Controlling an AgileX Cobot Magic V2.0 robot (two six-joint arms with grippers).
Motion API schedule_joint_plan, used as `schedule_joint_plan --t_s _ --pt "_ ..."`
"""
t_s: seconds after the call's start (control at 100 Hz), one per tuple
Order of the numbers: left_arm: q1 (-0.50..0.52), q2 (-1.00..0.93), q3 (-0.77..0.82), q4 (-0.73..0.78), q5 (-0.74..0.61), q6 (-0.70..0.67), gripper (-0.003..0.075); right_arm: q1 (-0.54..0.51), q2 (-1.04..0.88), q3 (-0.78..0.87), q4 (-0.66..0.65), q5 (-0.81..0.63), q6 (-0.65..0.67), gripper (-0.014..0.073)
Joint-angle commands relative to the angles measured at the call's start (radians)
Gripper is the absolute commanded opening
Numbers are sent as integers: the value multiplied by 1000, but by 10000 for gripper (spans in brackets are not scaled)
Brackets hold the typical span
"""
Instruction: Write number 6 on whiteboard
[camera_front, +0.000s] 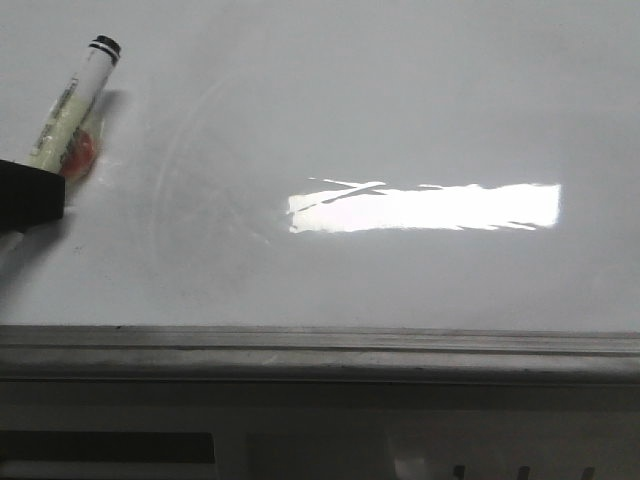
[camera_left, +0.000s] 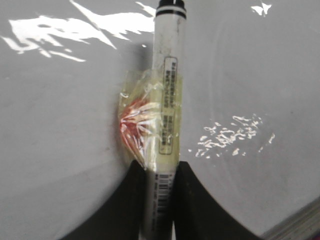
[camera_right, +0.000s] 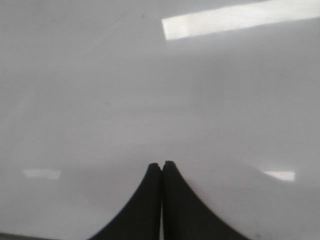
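Left gripper (camera_left: 159, 172) clamped on white black-capped marker (camera_left: 167, 90) w/ tape wad, over glossy white-grey whiteboard (camera_front: 400, 110); no 6 drawn yet. Right gripper (camera_right: 161, 167) closed, empty. Tip should touch lightly, steady pressure thru loop.

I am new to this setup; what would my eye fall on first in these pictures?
First, the bright glare in the middle of the whiteboard. Next, at the far left, the left gripper shut on a white marker wrapped in crinkled tape with a red patch. No digit is visible yet.
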Motion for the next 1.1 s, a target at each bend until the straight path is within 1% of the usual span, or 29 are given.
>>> schedule_joint_plan --t_s 0.0,0.08,0.13,0.2,0.32,0.45,0.52,0.55,0.56,0.59,0.61,0.66,0.67,0.68,0.71,0.74,0.78,0.89,1.0,1.09 --pt "-7 1 -36 73 -4 2 -20 28 52 -82 0 9 -10 -64" --pt "-7 1 -63 148 5 2 -20 59 103 -133 0 81 -87 -64" --pt "-10 1 -82 197 9 2 -20 80 133 -163 0 101 -110 -64" --pt "-25 1 -109 249 9 2 -20 115 171 -205 0 108 -146 -64" --pt "-53 3 -139 394 9 2 -20 210 225 -280 0 108 -203 -64" --pt "-83 3 -146 420 -6 2 -20 330 281 -354 0 108 -228 -52" --pt "-91 3 -146 420 -16 2 -20 400 304 -381 0 108 -228 11" --pt "-97 3 -146 426 -23 2 -20 434 314 -394 0 108 -228 66" --pt "-99 3 -146 437 -24 2 -20 447 320 -396 0 108 -228 106" --pt "-104 3 -146 452 -27 2 -20 467 323 -404 0 106 -228 134" --pt "-106 3 -146 477 -30 2 -20 494 332 -410 0 106 -228 193" --pt "-112 3 -146 513 -40 2 -20 533 343 -424 2 99 -228 276" --pt "-115 3 -146 524 -45 2 -20 547 349 -428 5 96 -228 312" --pt "-118 3 -146 529 -45 2 -20 553 349 -430 5 97 -228 312" --pt "-124 3 -146 544 -54 2 -20 580 358 -435 5 88 -228 358" --pt "-129 3 -146 560 -64 2 -20 614 363 -441 5 71 -228 381" --pt "-135 3 -146 579 -72 2 -20 655 372 -445 5 43 -228 395" --pt "-147 3 -146 651 -89 2 -20 747 406 -451 9 -25 -228 395" --pt "-162 3 -146 682 -91 2 -20 800 457 -465 49 -55 -228 394" --pt "-164 3 -146 717 -91 2 -20 815 502 -474 70 -71 -228 394"
